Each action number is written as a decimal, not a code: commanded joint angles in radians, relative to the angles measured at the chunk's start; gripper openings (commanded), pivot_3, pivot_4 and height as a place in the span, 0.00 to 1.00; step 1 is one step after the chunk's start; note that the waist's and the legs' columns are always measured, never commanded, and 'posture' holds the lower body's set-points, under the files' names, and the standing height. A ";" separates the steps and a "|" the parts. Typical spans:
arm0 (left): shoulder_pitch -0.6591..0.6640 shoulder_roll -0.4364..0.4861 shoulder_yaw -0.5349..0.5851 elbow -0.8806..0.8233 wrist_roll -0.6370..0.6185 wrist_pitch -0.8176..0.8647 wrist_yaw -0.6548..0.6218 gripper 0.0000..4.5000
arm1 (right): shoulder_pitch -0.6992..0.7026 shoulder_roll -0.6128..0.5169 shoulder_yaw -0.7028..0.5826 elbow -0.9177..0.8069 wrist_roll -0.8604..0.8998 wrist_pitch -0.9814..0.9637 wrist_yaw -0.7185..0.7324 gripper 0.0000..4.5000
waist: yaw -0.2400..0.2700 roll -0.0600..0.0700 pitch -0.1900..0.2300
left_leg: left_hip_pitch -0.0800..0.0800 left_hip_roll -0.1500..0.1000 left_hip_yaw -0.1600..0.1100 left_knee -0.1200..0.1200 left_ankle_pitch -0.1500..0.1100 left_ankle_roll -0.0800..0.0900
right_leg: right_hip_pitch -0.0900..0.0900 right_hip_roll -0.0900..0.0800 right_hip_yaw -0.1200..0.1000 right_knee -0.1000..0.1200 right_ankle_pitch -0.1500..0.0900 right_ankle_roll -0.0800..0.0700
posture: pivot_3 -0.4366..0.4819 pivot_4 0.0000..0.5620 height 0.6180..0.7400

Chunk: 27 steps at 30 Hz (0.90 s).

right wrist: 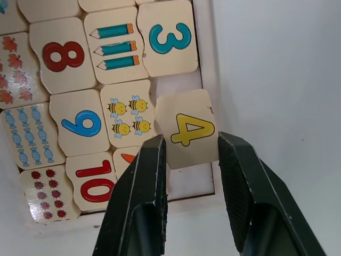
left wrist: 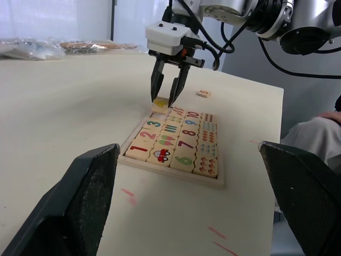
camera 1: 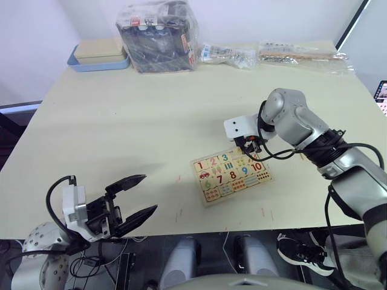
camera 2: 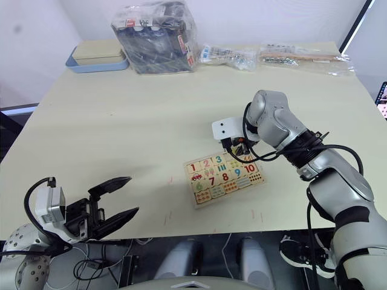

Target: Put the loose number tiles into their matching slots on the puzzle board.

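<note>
Puzzle board [camera 1: 231, 174], centre-right on the tabletop [camera 1: 133, 121], mostly filled. Right gripper [right wrist: 189, 154] closed on the yellow 4 tile [right wrist: 186, 128], lying askew over its slot [right wrist: 178, 85], not seated. Another loose tile [left wrist: 203, 94] waits beyond the board; left gripper [camera 1: 136, 202], lower left, spread and empty.

The right arm bends inward, its black two-fingered claw [left wrist: 168, 90] pointing down, fingers closed on a tile. The left black claw [camera 1: 130, 202] gapes wide at the bench's near edge.
</note>
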 commanded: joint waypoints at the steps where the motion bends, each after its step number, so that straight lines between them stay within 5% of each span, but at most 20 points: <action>1: 0.003 -0.007 0.005 -0.014 -0.005 -0.015 0.005 1.00 | -0.007 0.005 -0.004 0.004 -0.015 -0.018 0.001 0.19 | 0.000 0.000 0.000 | 0.000 0.000 0.000 0.000 0.000 0.000 | 0.000 0.000 0.000 0.000 0.000 0.000 | 0.48 0.27 1.00; 27: 0.019 -0.021 -0.003 -0.008 0.005 -0.033 0.002 1.00 | 0.005 0.034 -0.008 0.017 -0.027 -0.028 0.018 0.19 | 0.000 0.000 0.000 | 0.000 0.000 0.000 0.001 0.000 0.000 | 0.000 0.000 0.000 0.002 0.000 0.000 | 0.48 0.27 1.00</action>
